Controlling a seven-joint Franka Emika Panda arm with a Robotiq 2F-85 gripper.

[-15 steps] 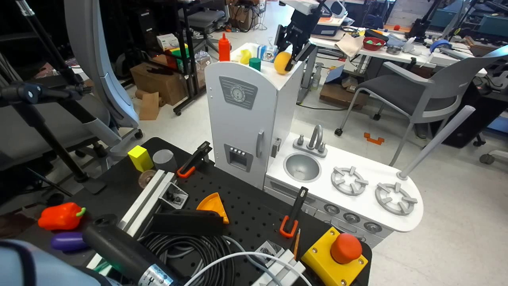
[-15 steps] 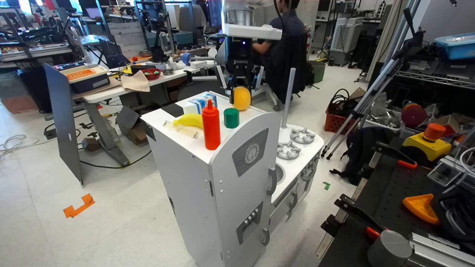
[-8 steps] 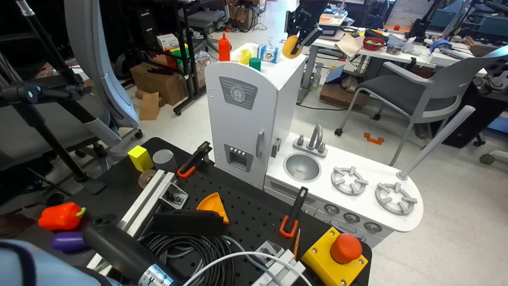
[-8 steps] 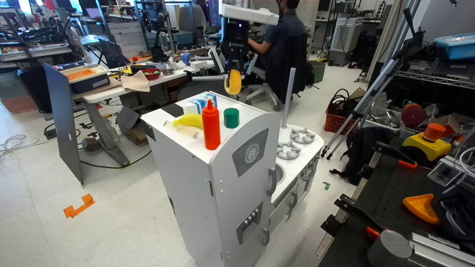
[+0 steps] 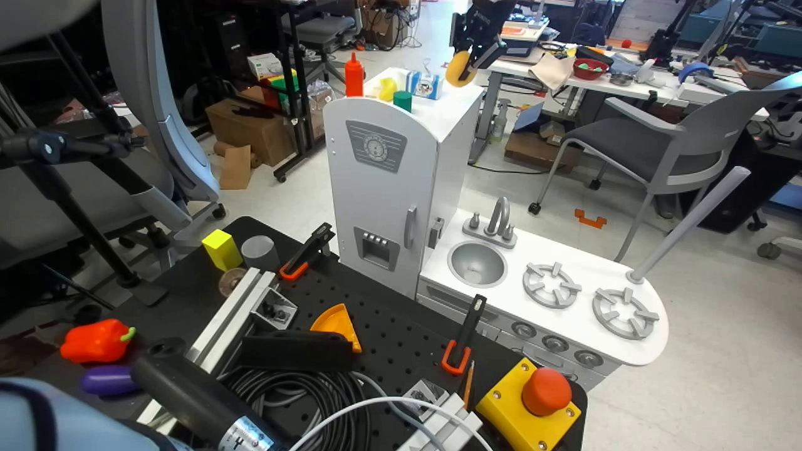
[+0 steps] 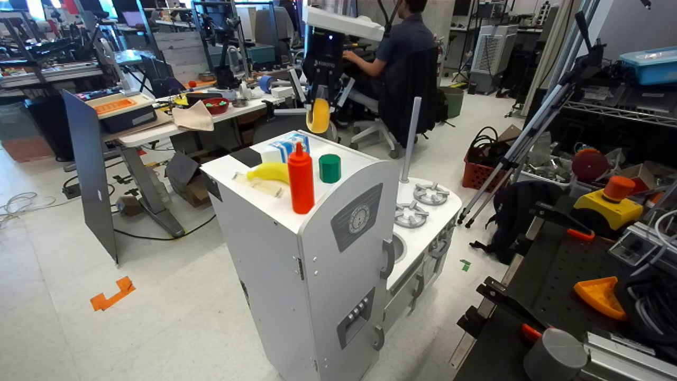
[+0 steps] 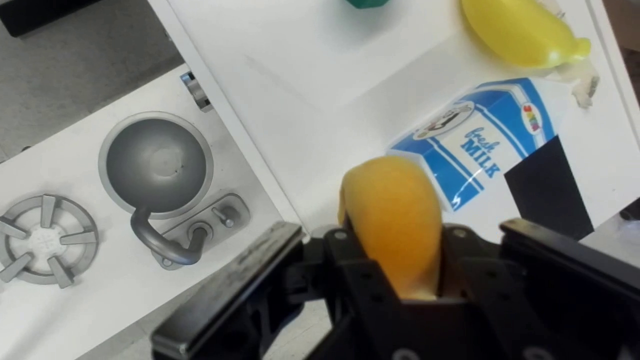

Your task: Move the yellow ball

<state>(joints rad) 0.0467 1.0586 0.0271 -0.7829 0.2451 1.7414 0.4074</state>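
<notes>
The yellow ball (image 5: 458, 69) is a yellow-orange sphere, pressed narrow between the fingers of my gripper (image 5: 467, 66). It also shows in an exterior view (image 6: 319, 117) and in the wrist view (image 7: 395, 215). My gripper (image 6: 319, 106) is shut on it and holds it up in the air near the back edge of the white toy kitchen's tall cabinet top (image 6: 365, 159). In the wrist view the fingers (image 7: 397, 237) lie on both sides of the ball, and the milk carton appears just beyond it. The ball's far side is hidden.
On the cabinet top are a milk carton (image 7: 475, 142), a yellow banana (image 6: 270, 172), a red bottle (image 6: 301, 182) and a green cylinder (image 6: 330, 168). The lower counter has a sink (image 5: 477, 263), a faucet (image 5: 500, 216) and burners (image 5: 552, 285). A person (image 6: 407, 47) sits behind the arm.
A second ago the ball was low at the cabinet top, between the fingers. It has been lifted clear. In the last half second gripper and ball moved slightly left in both exterior views.
</notes>
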